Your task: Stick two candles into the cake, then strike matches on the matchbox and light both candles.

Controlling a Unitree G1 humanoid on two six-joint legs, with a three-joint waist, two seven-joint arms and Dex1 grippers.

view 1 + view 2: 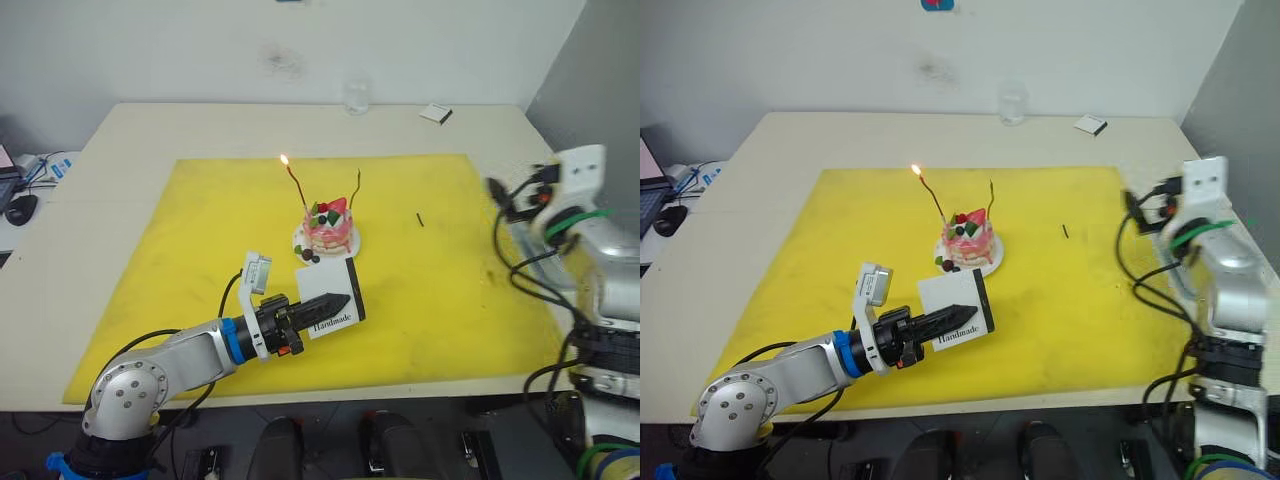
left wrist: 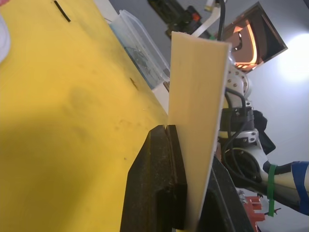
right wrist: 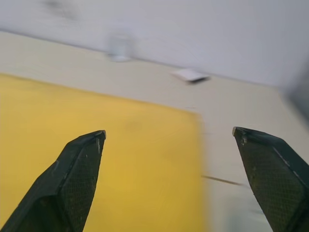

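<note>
The pink cake (image 1: 330, 231) sits on its white plate (image 1: 300, 243) in the middle of the yellow mat (image 1: 180, 250). Two thin candles stand in it. The left candle (image 1: 297, 190) burns with a small flame at its tip, and the right candle (image 1: 357, 190) shows no flame. My left gripper (image 1: 335, 303) is shut on the white "Handmade" matchbox (image 1: 322, 284) just in front of the cake; in the left wrist view the matchbox (image 2: 198, 111) stands edge-on between the fingers. One match (image 1: 420, 219) lies on the mat right of the cake. My right gripper (image 3: 168, 133) is open and holds nothing, over the mat's right edge.
A clear glass (image 1: 356, 97) and a small white-and-dark box (image 1: 436, 113) stand at the table's far edge. Cables and a mouse (image 1: 20, 208) lie off the table to the left. A clear plastic container (image 2: 140, 53) sits beyond the mat's edge.
</note>
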